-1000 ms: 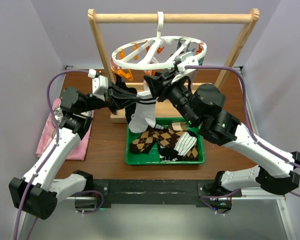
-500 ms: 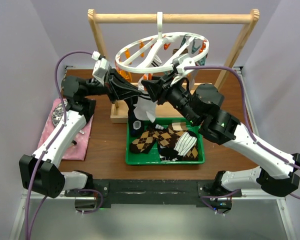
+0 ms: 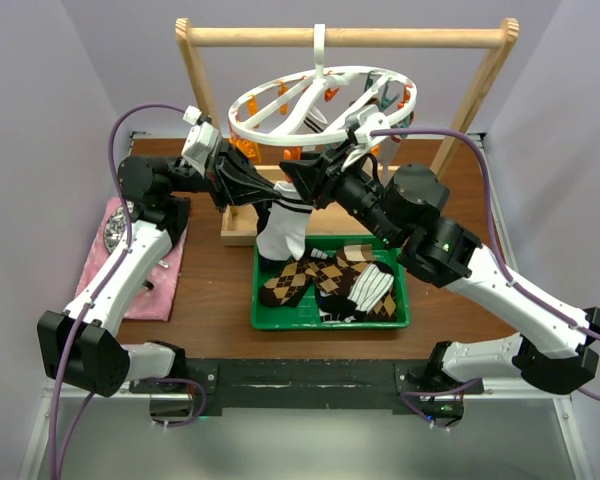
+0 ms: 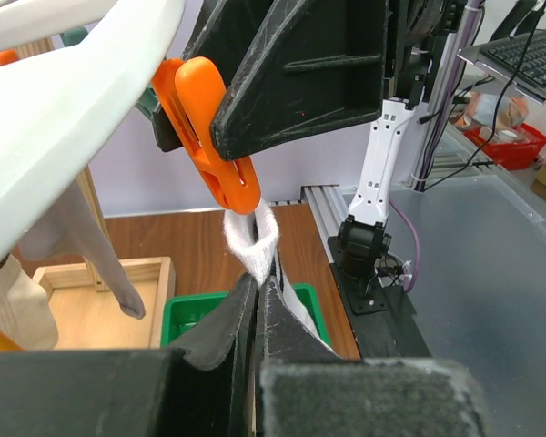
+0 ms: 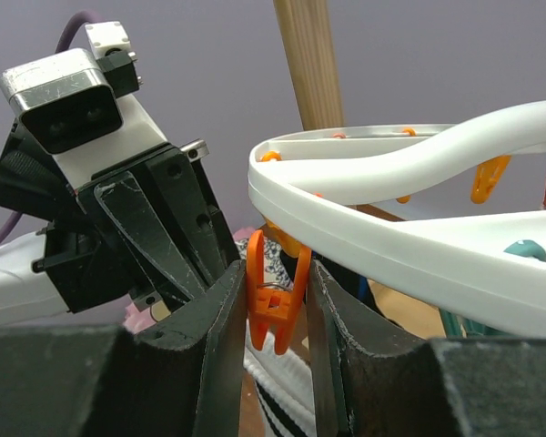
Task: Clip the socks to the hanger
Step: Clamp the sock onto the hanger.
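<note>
- Right wrist view: the right end effector (image 5: 275, 314) is clamped on an orange peg (image 5: 275, 291) that hangs under the rim of the hanger (image 5: 382, 173). One finger presses each side of it. I judge this squeeze is meant to spread the peg's mouth so that fabric can go in.
- In the left wrist view, the left end effector (image 4: 257, 296) is closed tight on the ribbed cuff of a white sock (image 4: 252, 238). It holds the cuff up so that its top edge meets the peg's lower tip. I cannot tell whether the cuff is already between the peg's halves.
- From the top external view, that sock hangs from the left grip, with its foot dangling over the green tray (image 3: 265, 322) on the bench (image 3: 210, 290). The hold on the cuff leaves the rest free to drape.
- Some of the other socks (image 3: 325, 282) lie in the tray, not yet clipped.
- The hanger hangs by its hook from the wooden frame (image 3: 340, 37) and sits tilted where the two arms meet it.
</note>
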`<control>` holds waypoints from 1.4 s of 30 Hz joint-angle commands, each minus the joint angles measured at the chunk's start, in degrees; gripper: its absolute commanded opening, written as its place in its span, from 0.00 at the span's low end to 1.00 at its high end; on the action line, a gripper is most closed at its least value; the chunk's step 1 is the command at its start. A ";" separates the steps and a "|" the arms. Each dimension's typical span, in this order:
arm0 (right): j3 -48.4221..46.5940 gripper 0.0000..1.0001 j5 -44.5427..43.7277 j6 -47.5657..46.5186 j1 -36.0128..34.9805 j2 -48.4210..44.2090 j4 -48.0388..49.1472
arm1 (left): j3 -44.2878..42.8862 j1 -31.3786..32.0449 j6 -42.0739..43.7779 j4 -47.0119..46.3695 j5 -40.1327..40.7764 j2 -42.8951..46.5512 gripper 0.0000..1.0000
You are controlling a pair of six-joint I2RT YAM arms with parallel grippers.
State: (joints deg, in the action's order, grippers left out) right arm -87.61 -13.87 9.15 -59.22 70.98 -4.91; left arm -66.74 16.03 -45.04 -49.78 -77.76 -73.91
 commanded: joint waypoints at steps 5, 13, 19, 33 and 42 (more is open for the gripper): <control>0.51 0.10 4.64 1.75 -0.37 0.21 2.45 | -2.25 -0.39 -0.49 -1.99 1.73 0.87 0.00; 0.43 0.10 5.25 1.66 -0.46 0.56 2.45 | -3.39 -0.39 -1.11 -2.08 2.08 1.13 0.00; 0.86 0.09 5.34 1.75 -0.37 0.21 2.80 | -3.84 -0.48 -0.58 -2.16 2.17 1.22 0.00; 0.78 0.09 5.61 2.54 -0.28 -0.32 3.59 | 0.47 -0.48 1.62 -0.67 2.17 1.84 0.00; 0.86 0.09 6.57 3.68 -0.28 0.21 4.73 | 1.88 1.54 4.69 1.00 2.43 2.19 0.00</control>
State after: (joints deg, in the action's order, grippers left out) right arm -86.80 -11.75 11.22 -58.89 71.72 -2.63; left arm -65.28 16.23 -42.81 -49.01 -76.12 -73.28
